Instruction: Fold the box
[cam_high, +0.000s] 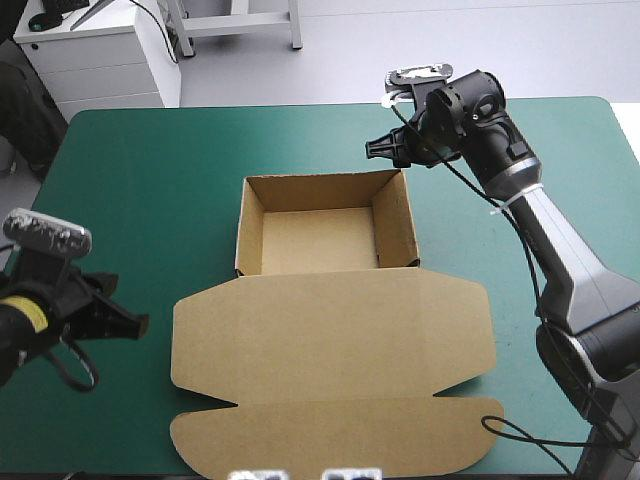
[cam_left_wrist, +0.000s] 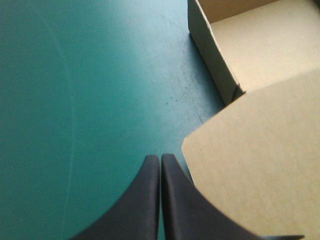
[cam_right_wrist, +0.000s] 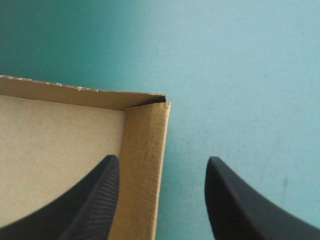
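right claw (cam_right_wrist: 162, 159) (spread) straddles the box (cam_right_wrist: 60, 135) wall.

A white cabinet (cam_high: 95, 65) stands on pale floor (cam_high: 450, 40) beyond the table (cam_high: 150, 150).

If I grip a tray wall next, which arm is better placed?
Right, probably. The right gripper is open, fingers astride the box at its right wall, near the far corner. The left gripper is shut over the teal-green cover, beside the flat lid.

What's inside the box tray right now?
Nothing visible: the box shows only bare brown floor inside. The right gripper, open at the far right corner, has one finger covering a bit of floor in its wrist view.
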